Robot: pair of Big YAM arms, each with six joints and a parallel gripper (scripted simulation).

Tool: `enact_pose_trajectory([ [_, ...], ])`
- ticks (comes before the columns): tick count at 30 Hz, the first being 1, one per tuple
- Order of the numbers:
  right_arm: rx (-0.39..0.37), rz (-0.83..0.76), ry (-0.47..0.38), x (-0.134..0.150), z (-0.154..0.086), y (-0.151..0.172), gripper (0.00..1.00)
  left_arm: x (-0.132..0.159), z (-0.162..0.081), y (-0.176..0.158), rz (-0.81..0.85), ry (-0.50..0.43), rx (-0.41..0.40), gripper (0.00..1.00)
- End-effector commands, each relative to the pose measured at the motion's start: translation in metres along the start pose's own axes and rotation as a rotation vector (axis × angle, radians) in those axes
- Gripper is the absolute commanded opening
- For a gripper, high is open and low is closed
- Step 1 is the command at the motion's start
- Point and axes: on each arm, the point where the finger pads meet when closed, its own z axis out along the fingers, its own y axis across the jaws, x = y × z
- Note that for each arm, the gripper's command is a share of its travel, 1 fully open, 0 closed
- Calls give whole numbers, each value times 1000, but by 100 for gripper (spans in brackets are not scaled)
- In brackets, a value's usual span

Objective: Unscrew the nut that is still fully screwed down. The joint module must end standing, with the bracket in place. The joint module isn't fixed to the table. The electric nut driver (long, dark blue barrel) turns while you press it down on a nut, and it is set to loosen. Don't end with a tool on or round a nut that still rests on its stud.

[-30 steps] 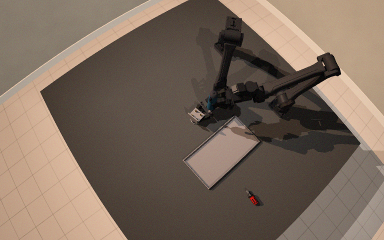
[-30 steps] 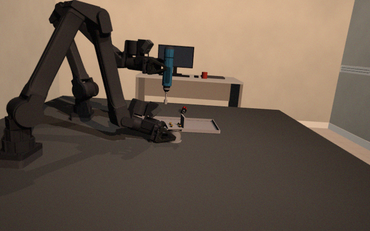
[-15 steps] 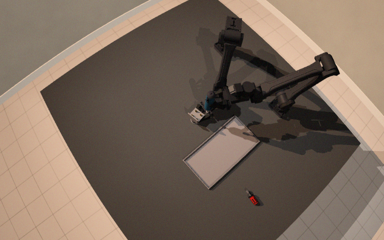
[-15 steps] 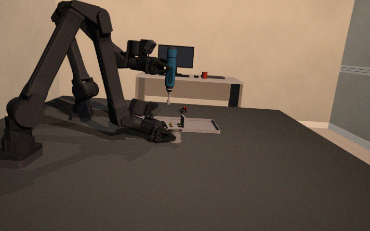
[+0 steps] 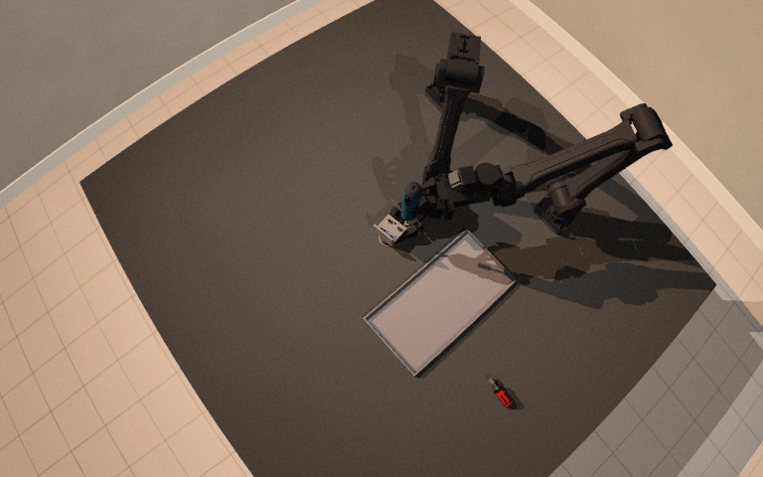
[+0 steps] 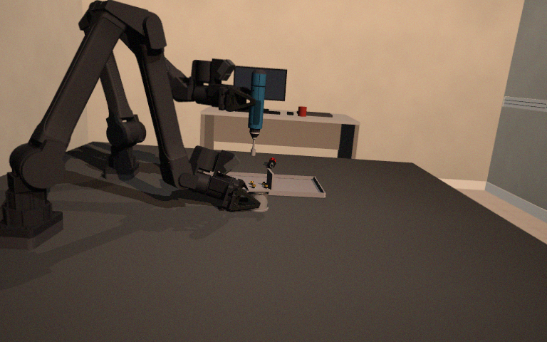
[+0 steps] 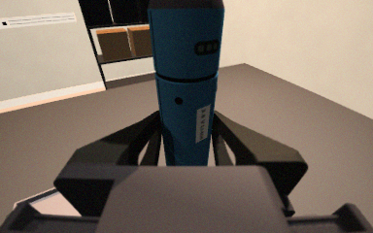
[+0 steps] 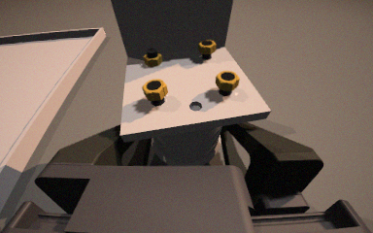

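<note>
My left gripper [image 6: 243, 102] is shut on the dark blue nut driver [image 6: 256, 104], which hangs upright with its socket tip well above the bracket. The barrel fills the left wrist view [image 7: 186, 92]. The joint module [image 8: 186, 143] stands on the mat with its grey bracket [image 8: 190, 92] on top. My right gripper [image 8: 186, 116] [image 6: 241, 200] is shut on the module's body, low on the mat. Four yellow nuts sit on the bracket. The far left nut [image 8: 152, 58] sits lowest, with its stud tip showing above it. The others [image 8: 154, 89] [image 8: 226, 80] [image 8: 207, 47] stand raised.
A shallow grey tray [image 5: 441, 300] lies right beside the module. A small red screwdriver [image 5: 501, 394] lies beyond the tray's far end. Both arms cross closely above the module.
</note>
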Motion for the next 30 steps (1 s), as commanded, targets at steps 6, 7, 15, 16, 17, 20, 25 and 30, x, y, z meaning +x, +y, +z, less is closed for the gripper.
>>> enact_pose_trajectory([
  [6, -4, 18, -19, -10, 3, 4, 59, -73, 29, 5, -11, -159, -8, 42],
  [7, -4, 18, -19, -10, 3, 4, 59, -73, 30, 5, -11, -159, -8, 42],
  [15, -4, 18, -19, -10, 3, 4, 59, -88, 29, 4, -11, -188, -8, 42],
  [16, -4, 18, -19, -10, 3, 4, 59, -88, 29, 4, -11, -188, -8, 42],
  [17, -4, 18, -19, -10, 3, 4, 59, -88, 29, 4, -11, -188, -8, 42],
  [20, -4, 18, -19, -10, 3, 4, 59, -73, 40, 4, -11, -158, -8, 42],
  [25, -4, 18, -19, -10, 3, 4, 59, -72, 47, 4, -11, -158, -8, 42],
  [30, -4, 18, -19, -10, 3, 4, 59, -84, 46, 4, -11, -180, -7, 42],
])
